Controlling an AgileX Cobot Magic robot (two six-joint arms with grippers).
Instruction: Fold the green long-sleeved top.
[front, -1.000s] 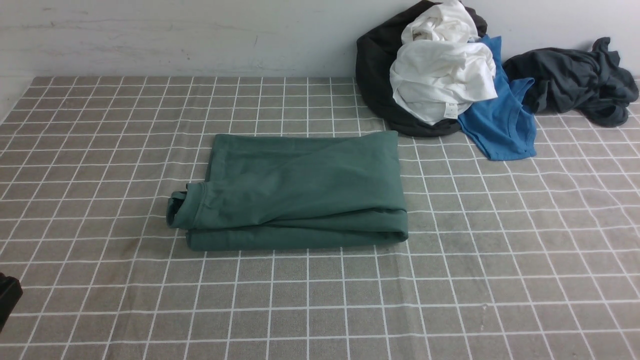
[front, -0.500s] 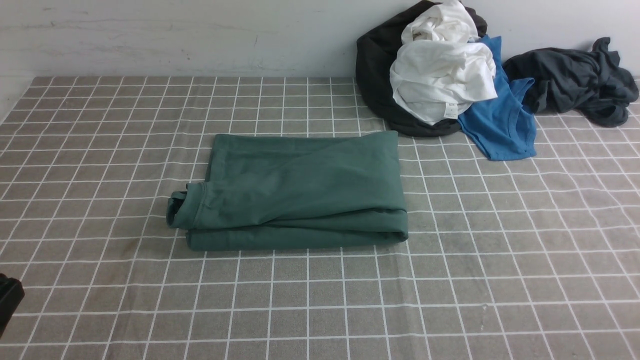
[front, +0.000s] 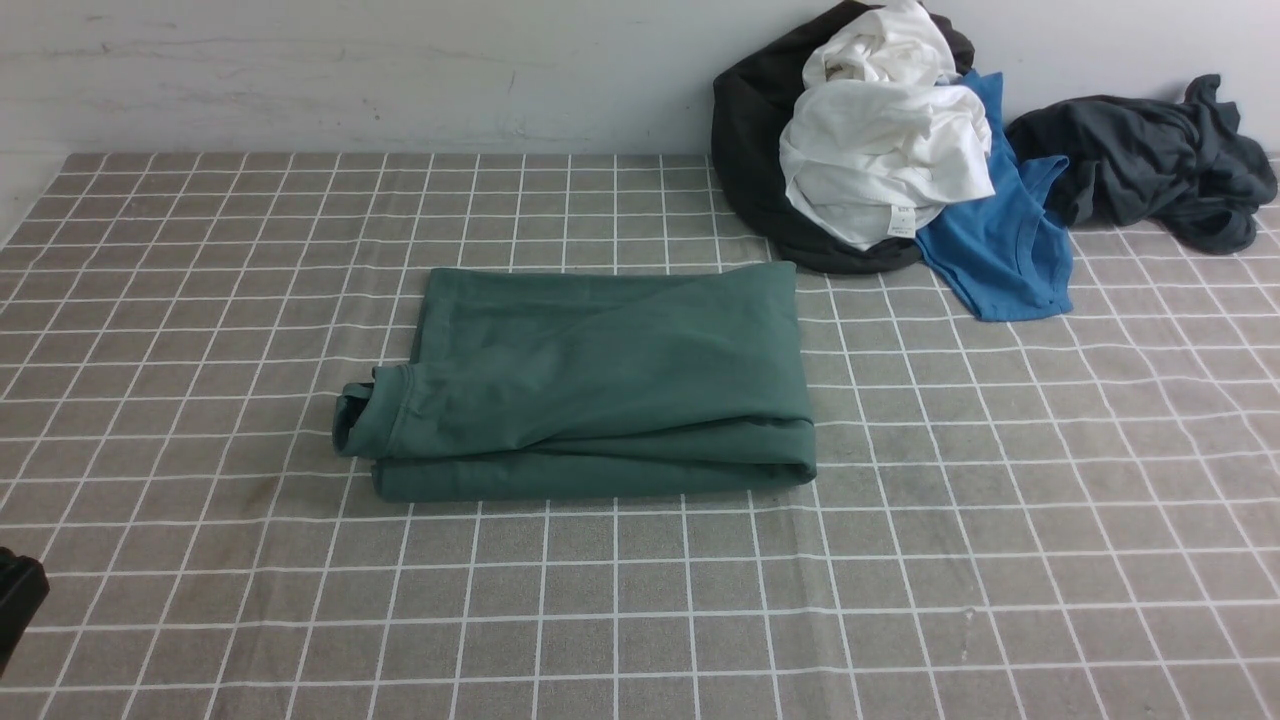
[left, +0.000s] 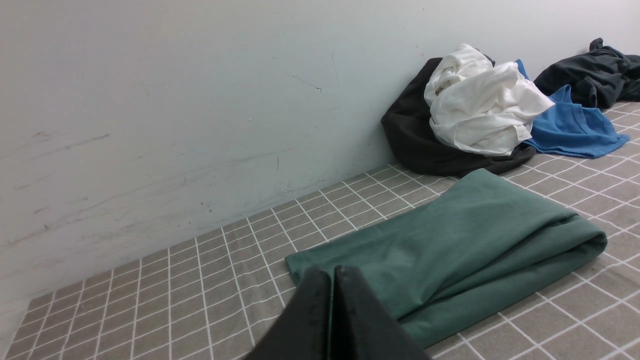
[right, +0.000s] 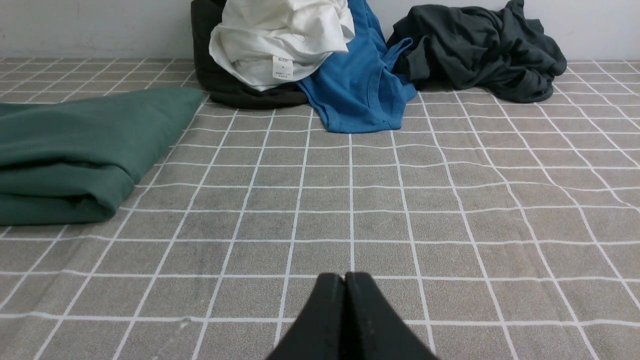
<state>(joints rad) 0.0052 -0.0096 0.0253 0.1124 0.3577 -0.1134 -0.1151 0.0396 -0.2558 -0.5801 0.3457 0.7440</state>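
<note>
Grey checked tablecloth (front: 1000, 560) before a white wall (front: 350, 70). Far right: white garment (front: 880, 160) atop a black garment (front: 750, 150), overlapping a blue T-shirt (front: 1000, 260); dark grey garment (front: 1150, 160) beside it.

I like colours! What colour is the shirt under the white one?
Bright blue T-shirt, clearest in the right wrist view.

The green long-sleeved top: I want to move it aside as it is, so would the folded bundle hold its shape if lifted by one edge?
Probably not. The green long-sleeved top is soft cloth in loose stacked layers, so lifted by one edge it would likely sag and unfold. The cuff end already sticks out and would probably dangle. Pushed across the checked tablecloth, it would likely bunch rather than slide whole.
</note>
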